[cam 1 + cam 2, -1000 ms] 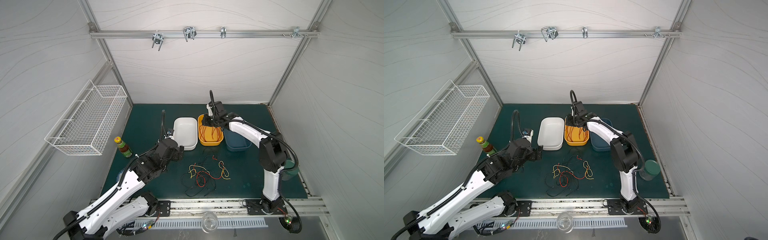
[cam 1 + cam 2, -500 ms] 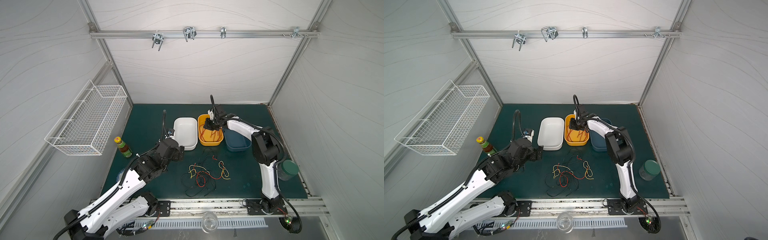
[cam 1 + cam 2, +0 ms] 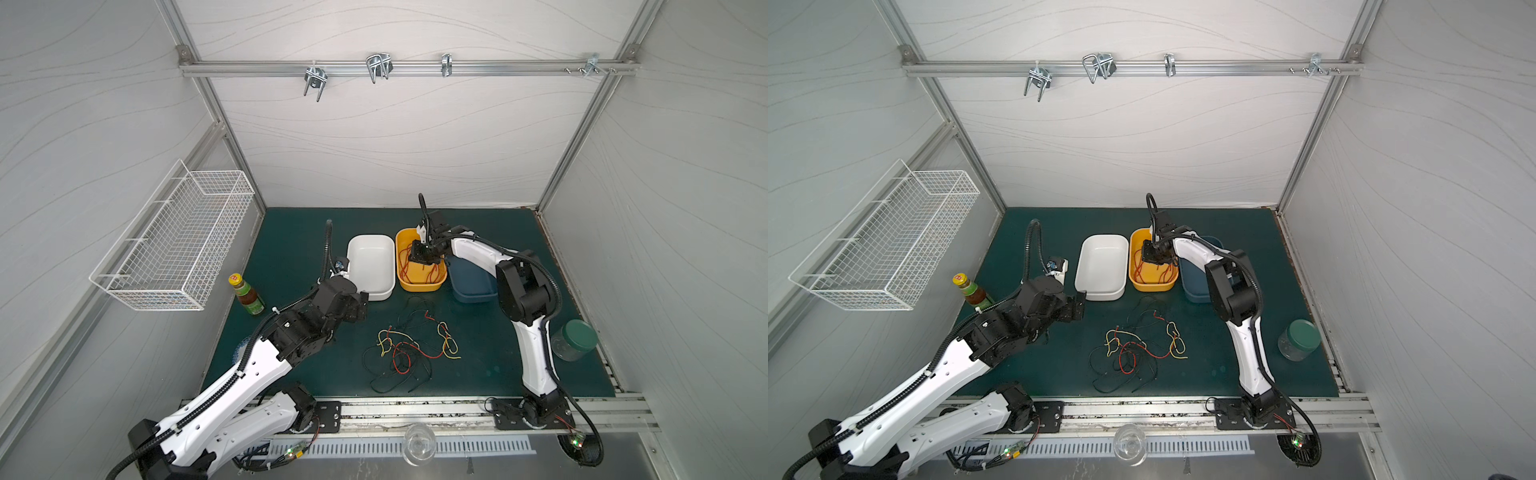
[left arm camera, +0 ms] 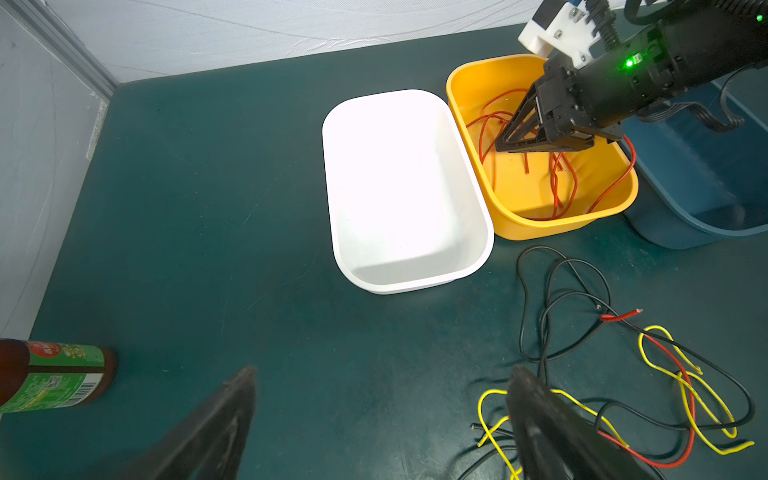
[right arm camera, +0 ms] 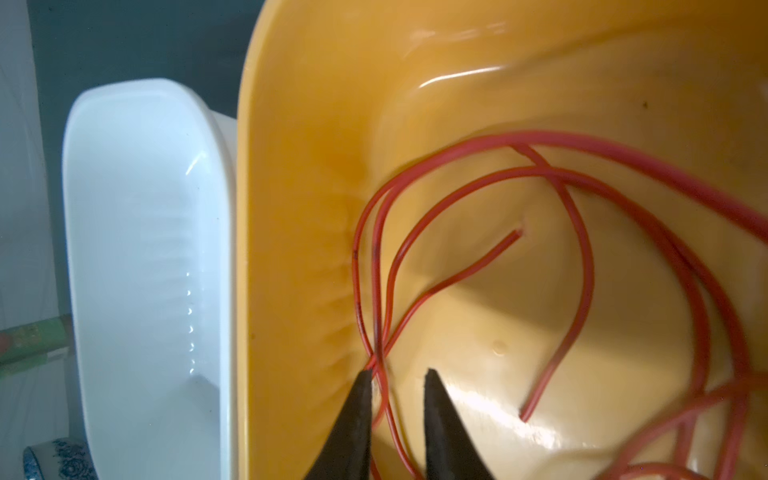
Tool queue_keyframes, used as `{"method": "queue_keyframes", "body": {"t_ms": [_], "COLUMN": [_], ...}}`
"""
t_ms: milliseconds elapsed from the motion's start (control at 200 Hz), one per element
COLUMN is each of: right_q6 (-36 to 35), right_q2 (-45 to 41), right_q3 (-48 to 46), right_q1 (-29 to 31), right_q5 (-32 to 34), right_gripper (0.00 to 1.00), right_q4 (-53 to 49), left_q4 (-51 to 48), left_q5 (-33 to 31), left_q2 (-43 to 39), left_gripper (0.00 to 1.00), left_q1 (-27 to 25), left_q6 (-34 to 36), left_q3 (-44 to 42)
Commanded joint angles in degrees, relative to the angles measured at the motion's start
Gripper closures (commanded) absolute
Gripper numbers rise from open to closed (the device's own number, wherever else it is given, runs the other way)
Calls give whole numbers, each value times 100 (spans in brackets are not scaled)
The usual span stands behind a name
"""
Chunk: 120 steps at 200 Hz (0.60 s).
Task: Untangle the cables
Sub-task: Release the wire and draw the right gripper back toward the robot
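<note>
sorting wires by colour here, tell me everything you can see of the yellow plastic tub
The yellow plastic tub is a glossy, rounded-corner rectangular bin, upright and open-topped on the dark green mat. It sits between the white plastic tub and the dark blue tub, close beside both. Loose red cables lie looped inside. The right claw reaches in, tips parted around a red strand.

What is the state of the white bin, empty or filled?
Empty. In the left wrist view the white bin shows only its bare bottom; the red cables lie in the yellow bin.
</note>
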Motion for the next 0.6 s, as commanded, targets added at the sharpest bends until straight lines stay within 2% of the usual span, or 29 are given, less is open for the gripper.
{"method": "queue_keyframes", "body": {"t_ms": [0, 115, 280, 450, 595], "right_q6": [-273, -409, -481, -683, -1015], "right_q2": [-456, -602, -1067, -2109, -3198], "right_q3": [278, 412, 236, -512, -1373], "right_q1": [177, 288, 323, 498, 839], "right_q5": [360, 732, 1039, 1192, 1735], "right_gripper": [67, 58, 52, 41, 28], "right_q4": [-502, -825, -997, -903, -1046], "left_q4": [207, 207, 214, 198, 168], "left_q5": [-68, -77, -79, 34, 348], "left_q2": [-18, -26, -28, 40, 192], "left_gripper": [5, 5, 5, 5, 5], "left_q1": [17, 17, 19, 17, 9], "left_q6": [-11, -9, -3, 1, -16], "left_q3": [27, 27, 19, 27, 18]}}
